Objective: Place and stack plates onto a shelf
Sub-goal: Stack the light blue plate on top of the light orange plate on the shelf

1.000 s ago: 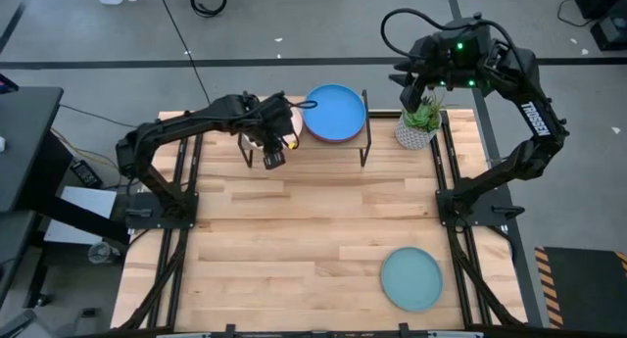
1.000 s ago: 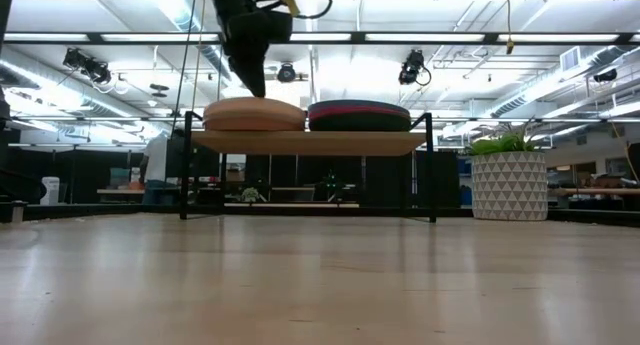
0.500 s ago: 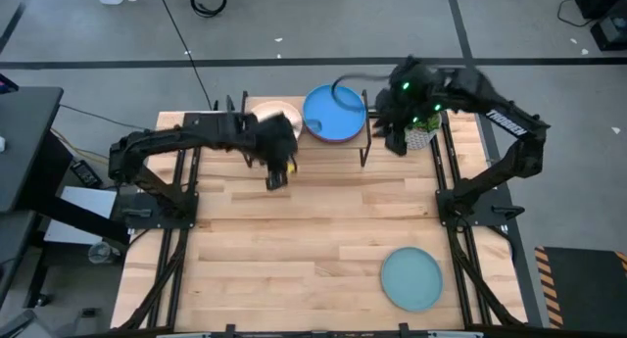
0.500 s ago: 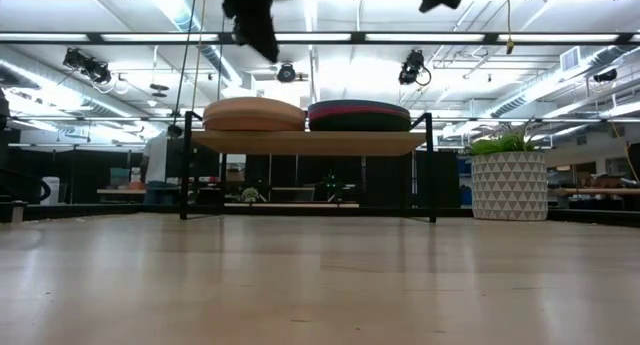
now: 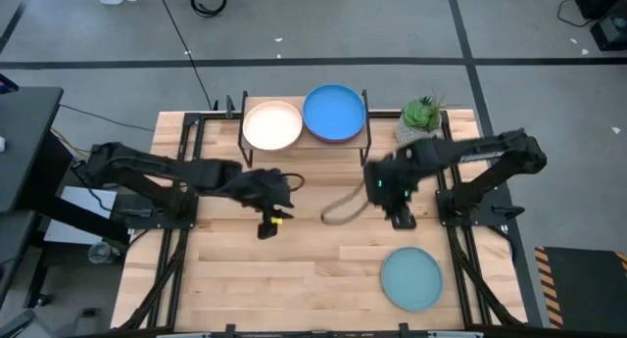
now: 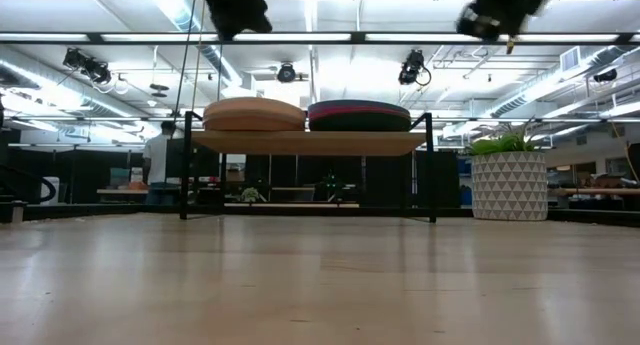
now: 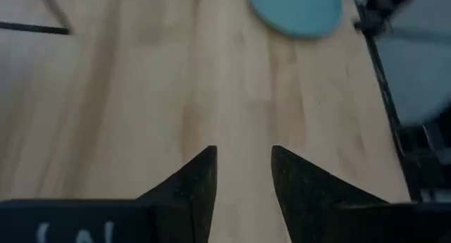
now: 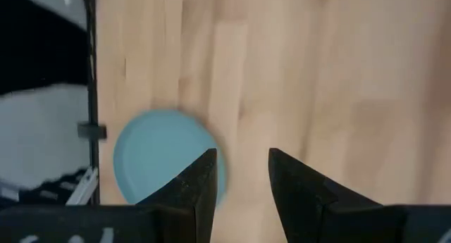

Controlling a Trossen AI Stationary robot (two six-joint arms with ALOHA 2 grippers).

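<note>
The shelf (image 6: 310,142) stands at the table's far edge and carries two stacks of plates. A cream plate (image 5: 271,124) tops the left stack and a blue plate (image 5: 334,113) tops the right one. A light teal plate (image 5: 411,278) lies flat on the table near the near right corner. My left gripper (image 5: 265,228) hangs open over the table's middle, left of centre. My right gripper (image 5: 400,218) hangs open over the table's right part, between the shelf and the light teal plate (image 8: 165,158). The left wrist view shows that plate (image 7: 296,10) farther off.
A potted plant (image 5: 421,122) in a white patterned pot stands right of the shelf at the far edge. Bare wooden tabletop (image 5: 313,279) spreads between the shelf and the near edge. Beyond the table, a person (image 6: 155,165) stands in the room.
My left gripper has drawn back from the shelf's left stack toward the near edge and now hangs over the table's middle; the cream plate stays on top of that stack. My right gripper has swung from above the plant toward the near edge, closer to the light teal plate.
</note>
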